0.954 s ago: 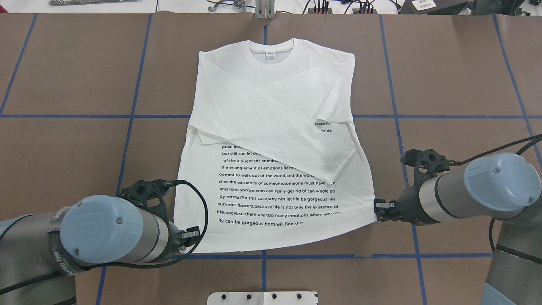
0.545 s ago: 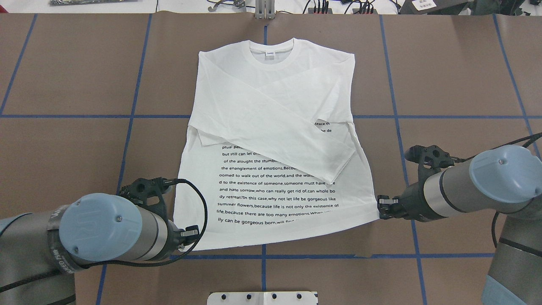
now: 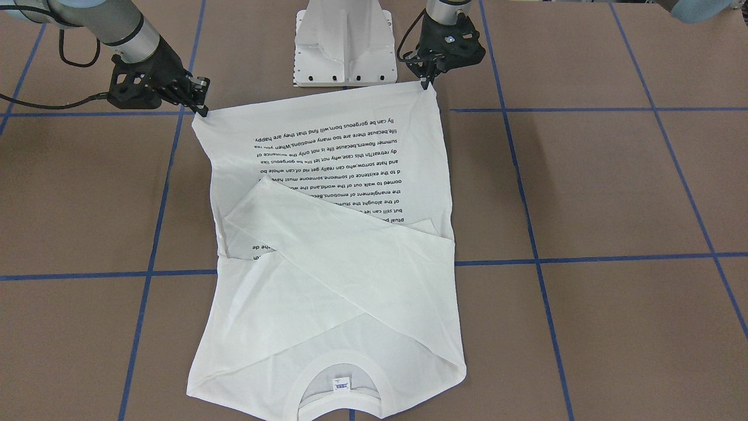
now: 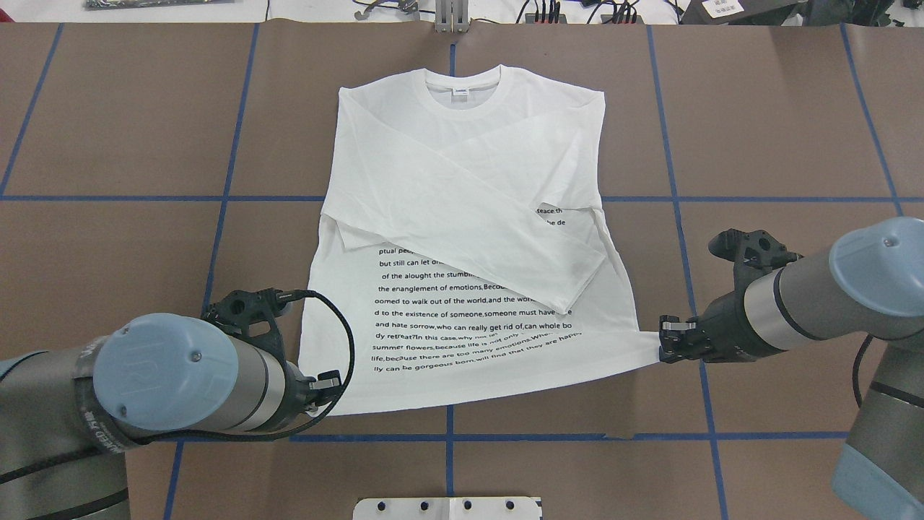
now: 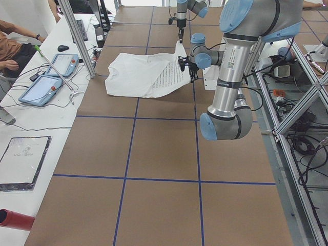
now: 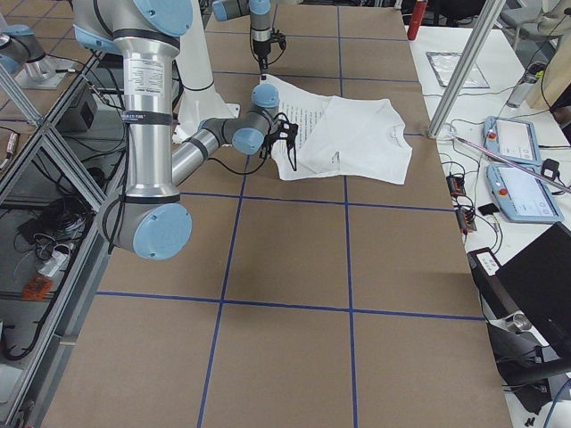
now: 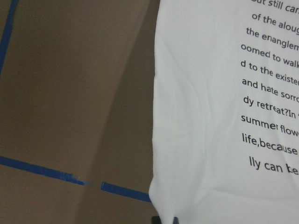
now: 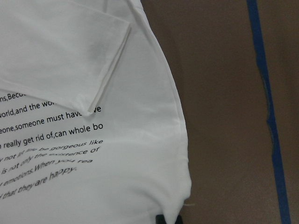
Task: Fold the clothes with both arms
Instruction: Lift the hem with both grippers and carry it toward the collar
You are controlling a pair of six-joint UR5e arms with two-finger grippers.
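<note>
The white long-sleeved T-shirt (image 4: 462, 180) lies front up on the brown table, collar (image 4: 462, 92) at the far side, both sleeves folded across the chest over the black text (image 4: 469, 325). My left gripper (image 4: 329, 384) is shut on the near left hem corner. My right gripper (image 4: 661, 345) is shut on the near right hem corner, which is raised and pulled outward, skewing the lowest text lines. In the front-facing view the left gripper (image 3: 429, 83) and right gripper (image 3: 202, 109) pinch the two corners of the shirt (image 3: 333, 280). Both wrist views show cloth (image 7: 210, 116) (image 8: 70, 70) up to the fingers.
The white pedestal base (image 3: 345, 41) stands just behind the hem between the arms. Blue tape lines (image 4: 447, 437) grid the table. In the left view a side table carries teach pendants (image 5: 51, 77) beside a seated person (image 5: 10, 41), with an aluminium post (image 5: 77, 36) at the table edge.
The right gripper has moved outward and away from the base, lifting its hem corner. The left gripper rose slightly with its corner. The near hem now slants and the lowest text lines are skewed.
</note>
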